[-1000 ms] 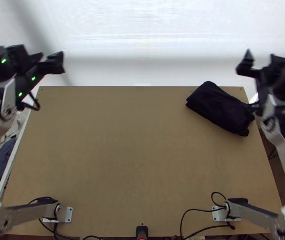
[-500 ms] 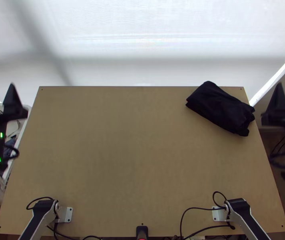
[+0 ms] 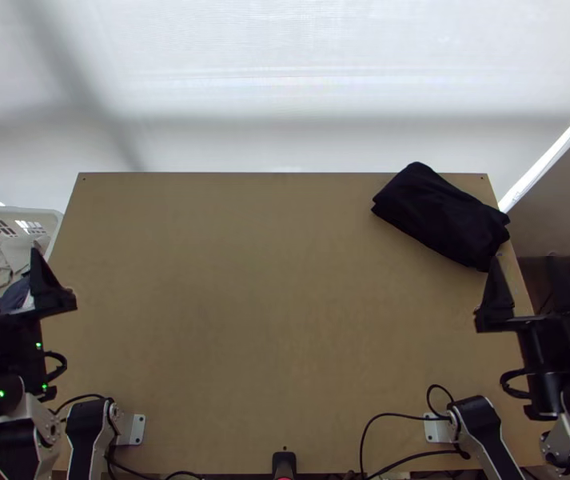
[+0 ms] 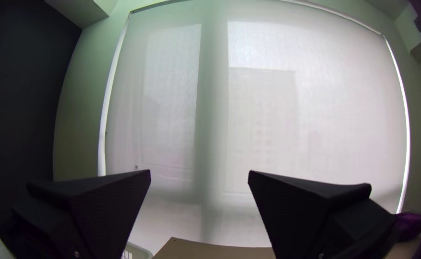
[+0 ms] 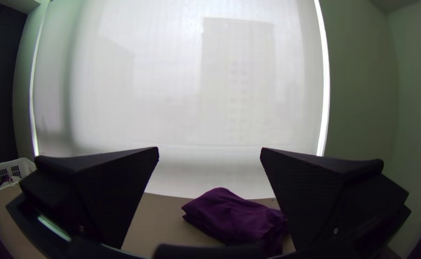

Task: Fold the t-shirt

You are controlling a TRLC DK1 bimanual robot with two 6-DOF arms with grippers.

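Looks to me like your folding's basically done: the t-shirt sits in a compact bundle at the worktop's far right corner. Your left hand and right hand are both spread wide with nothing pinched, so I'd just park them clear of the cloth next. You've got a white plastic basket off the left edge and a pale blind behind.

The folded fabric T-shirt lies far right on the wooden surface; beyond its left edge, a plastic basket seemingly holds cloths.
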